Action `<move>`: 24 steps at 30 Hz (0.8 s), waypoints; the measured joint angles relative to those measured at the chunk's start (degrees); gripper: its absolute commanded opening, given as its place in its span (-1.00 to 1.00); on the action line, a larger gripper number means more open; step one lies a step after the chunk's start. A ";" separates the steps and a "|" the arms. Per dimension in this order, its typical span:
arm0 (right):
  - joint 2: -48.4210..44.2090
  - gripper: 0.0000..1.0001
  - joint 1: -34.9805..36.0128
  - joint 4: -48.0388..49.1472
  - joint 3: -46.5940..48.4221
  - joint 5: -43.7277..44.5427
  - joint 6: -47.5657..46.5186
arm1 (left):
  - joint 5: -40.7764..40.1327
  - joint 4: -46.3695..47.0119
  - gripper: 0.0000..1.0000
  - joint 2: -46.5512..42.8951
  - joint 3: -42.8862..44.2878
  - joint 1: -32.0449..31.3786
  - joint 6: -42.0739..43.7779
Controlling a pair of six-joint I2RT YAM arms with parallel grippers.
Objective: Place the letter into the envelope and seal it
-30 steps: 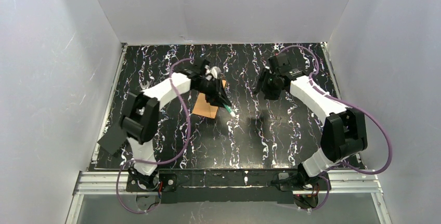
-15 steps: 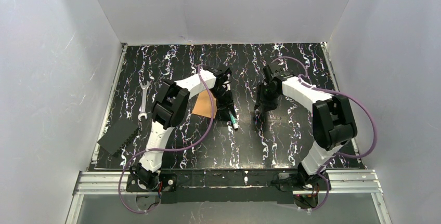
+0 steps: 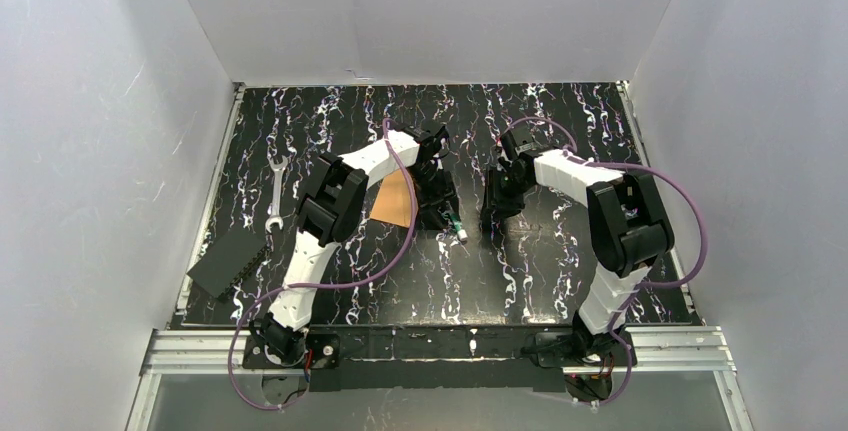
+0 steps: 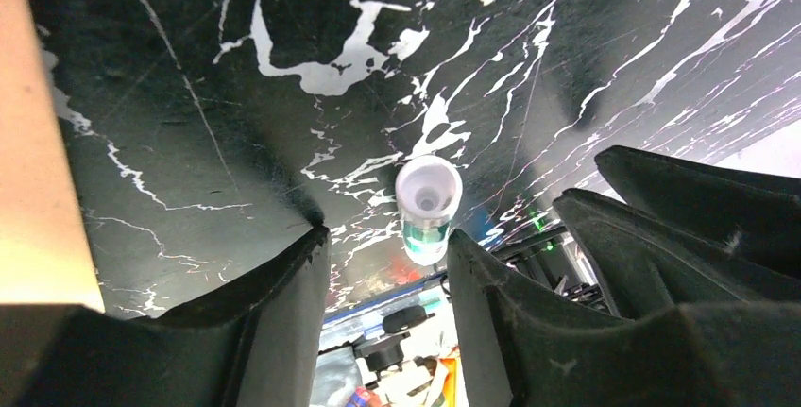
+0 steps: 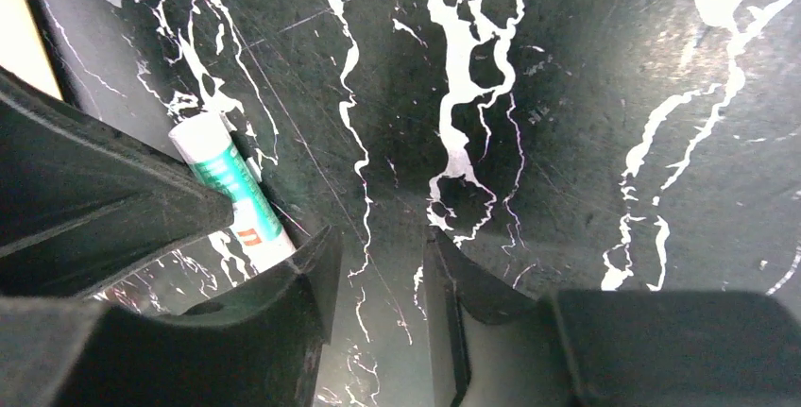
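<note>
On the table (image 3: 330,121), near its middle, we are seeing the envelope (image 3: 396,199) lying flat, orange-brown, with the left arm reaching over it and partly covering its right edge. Just beside that edge the left tool (image 4: 387,256) is hanging low over the table with its fingers (image 4: 274,322) spread and nothing pinched between them. A glue stick (image 3: 457,230) is lying on the table just past their tips, its white end pointing back at the left wrist camera. The envelope is showing as a tan strip along the left edge of that view. The right tool (image 5: 378,256) is sitting close by on the other side of the stick, low over bare table, its fingers a little apart and gripping nothing. The stick's green and white tube is showing beside its left finger. We are not making out the letter anywhere. Well apart, toward the left edge, a wrench (image 3: 276,194) and a flat black piece (image 3: 228,266) are lying.
</note>
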 measured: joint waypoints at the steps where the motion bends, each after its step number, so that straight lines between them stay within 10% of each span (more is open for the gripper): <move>1: 0.66 -0.17 0.00 0.02 0.00 -0.31 -0.24 | -0.09 -0.09 0.00 0.00 0.09 -0.02 -0.15; 11: 1.40 -0.02 0.00 0.24 0.11 -1.40 -1.75 | -2.93 0.15 0.31 -2.60 0.66 -0.13 2.14; 14: 1.31 0.14 0.02 -0.39 0.68 -0.13 -1.60 | -6.21 -0.04 0.95 -6.51 0.44 -0.13 3.93; 24: -17.16 0.46 0.24 -6.64 4.33 11.13 2.62 | -30.12 -0.76 0.97 -51.91 -14.73 -0.09 7.32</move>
